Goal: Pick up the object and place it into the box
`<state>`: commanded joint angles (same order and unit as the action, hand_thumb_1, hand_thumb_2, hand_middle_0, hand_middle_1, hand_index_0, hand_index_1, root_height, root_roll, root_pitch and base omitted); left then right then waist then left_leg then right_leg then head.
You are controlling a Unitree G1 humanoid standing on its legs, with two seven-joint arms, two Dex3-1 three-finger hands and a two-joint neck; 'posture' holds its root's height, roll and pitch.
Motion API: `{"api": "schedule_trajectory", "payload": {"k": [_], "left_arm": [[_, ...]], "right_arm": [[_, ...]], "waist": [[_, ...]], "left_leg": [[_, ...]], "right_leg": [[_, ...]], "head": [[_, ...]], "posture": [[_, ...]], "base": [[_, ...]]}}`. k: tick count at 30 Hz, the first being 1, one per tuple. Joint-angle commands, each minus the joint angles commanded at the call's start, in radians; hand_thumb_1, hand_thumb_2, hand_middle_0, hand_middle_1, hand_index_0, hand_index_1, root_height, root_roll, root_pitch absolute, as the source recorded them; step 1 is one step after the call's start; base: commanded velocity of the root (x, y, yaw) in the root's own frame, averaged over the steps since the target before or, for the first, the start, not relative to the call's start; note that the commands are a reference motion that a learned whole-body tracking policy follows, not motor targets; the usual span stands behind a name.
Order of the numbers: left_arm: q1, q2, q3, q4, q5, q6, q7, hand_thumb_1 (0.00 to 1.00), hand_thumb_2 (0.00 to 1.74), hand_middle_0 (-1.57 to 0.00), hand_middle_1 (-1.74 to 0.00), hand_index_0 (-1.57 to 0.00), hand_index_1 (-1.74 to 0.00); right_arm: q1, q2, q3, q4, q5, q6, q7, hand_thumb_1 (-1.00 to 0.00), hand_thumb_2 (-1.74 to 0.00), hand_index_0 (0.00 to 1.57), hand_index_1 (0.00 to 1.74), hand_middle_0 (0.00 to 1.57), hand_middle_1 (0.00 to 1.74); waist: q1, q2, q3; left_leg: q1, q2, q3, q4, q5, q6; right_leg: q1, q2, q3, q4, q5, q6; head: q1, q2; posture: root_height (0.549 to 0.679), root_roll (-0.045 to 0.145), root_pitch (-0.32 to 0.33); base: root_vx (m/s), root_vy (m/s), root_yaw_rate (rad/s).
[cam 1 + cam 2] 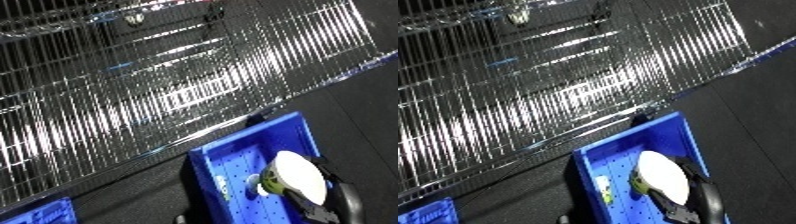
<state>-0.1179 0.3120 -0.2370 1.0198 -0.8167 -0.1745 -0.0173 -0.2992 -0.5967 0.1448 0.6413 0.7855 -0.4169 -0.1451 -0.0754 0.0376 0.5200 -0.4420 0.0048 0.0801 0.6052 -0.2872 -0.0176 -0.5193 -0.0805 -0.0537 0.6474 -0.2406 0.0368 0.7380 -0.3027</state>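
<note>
**Right arm over bin, fingers around cup**

Blue bin (240,150) sits low right on a dark floor, just beside a wire shelf (151,80). White-topped cup shows over the bin's inside. Right hand (324,210) shows dark at its end, fingers around the cup. Yellow-green side of the cup shows at the left, inside the bin outline; held or resting, can't tell. Second blue bin corner (40,212) at lower left. Left fingertip shows at the bottom edge.

The bin (226,150) is bright blue, with small dark dots on its floor. The object (298,177) in it is white and yellow-green. The wire rack (133,90) is shiny silver.
</note>
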Motion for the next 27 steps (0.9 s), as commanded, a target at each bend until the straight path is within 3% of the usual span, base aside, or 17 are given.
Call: {"api": "schedule_trajectory", "payload": {"k": [3,9,16,23,27], "left_arm": [[0.001,0.002,-0.014,0.018,0.0,-0.008,-0.018,0.0,0.0,0.0,0.0,0.0,0.0],[-0.018,0.004,-0.026,0.06,0.011,-0.01,-0.052,0.0,0.0,0.0,0.0,0.0,0.0],[-0.029,0.006,-0.035,0.085,0.028,-0.011,-0.077,0.0,0.0,0.0,0.0,0.0,0.0],[-0.031,0.013,-0.031,0.088,0.038,0.0,-0.088,0.0,0.0,0.0,0.0,0.0,0.0],[-0.032,0.014,-0.032,0.091,0.045,0.003,-0.095,0.0,0.0,0.0,0.0,0.0,0.0]], "right_arm": [[-0.007,-0.005,-0.012,0.121,0.041,0.029,0.053,-1.0,-1.74,1.57,1.74,1.57,1.74],[-0.054,0.012,-0.051,0.354,0.153,0.102,0.139,-0.7,-1.22,1.1,1.22,1.1,1.22],[-0.096,0.024,-0.07,0.475,0.156,0.118,0.168,-0.35,-0.61,0.55,0.61,0.55,0.61],[-0.098,0.037,-0.074,0.493,0.147,0.12,0.197,0.0,0.0,0.0,0.0,0.0,0.0],[-0.094,0.047,-0.072,0.495,0.14,0.114,0.209,0.0,0.0,0.0,0.0,0.0,0.0]], "waist": [[0.007,0.01,0.0],[0.021,0.033,0.0],[0.034,0.046,0.0],[0.037,0.051,0.0],[0.038,0.051,0.0]], "left_leg": [[0.012,-0.007,-0.005,-0.005,0.001,0.0015],[0.04,-0.019,-0.009,-0.025,0.006,0.0043],[0.061,-0.027,-0.016,-0.044,0.018,0.0013],[0.079,-0.03,-0.022,-0.066,0.033,-0.0034],[0.085,-0.031,-0.023,-0.072,0.037,-0.0045]], "right_leg": [[0.012,-0.0025,0.0,-0.003,-0.001,-0.0018],[0.033,-0.0093,-0.001,-0.019,0.003,-0.0014],[0.053,-0.012,-0.004,-0.036,0.012,0.003],[0.066,-0.0101,-0.006,-0.052,0.018,0.0057],[0.072,-0.0075,-0.007,-0.055,0.018,0.0052]], "head": [[0.031,-0.01],[0.079,-0.036],[0.086,-0.07],[0.064,-0.085],[0.06,-0.088]], "posture": [[0.648,0.068,0.095],[0.649,0.073,0.082],[0.651,0.075,0.069],[0.652,0.077,0.063],[0.653,0.078,0.06]], "base": [[0.006,-0.011,0.035],[0.016,-0.016,0.04],[0.019,-0.028,0.046],[0.013,-0.018,0.021],[0.005,-0.009,0.008]]}}
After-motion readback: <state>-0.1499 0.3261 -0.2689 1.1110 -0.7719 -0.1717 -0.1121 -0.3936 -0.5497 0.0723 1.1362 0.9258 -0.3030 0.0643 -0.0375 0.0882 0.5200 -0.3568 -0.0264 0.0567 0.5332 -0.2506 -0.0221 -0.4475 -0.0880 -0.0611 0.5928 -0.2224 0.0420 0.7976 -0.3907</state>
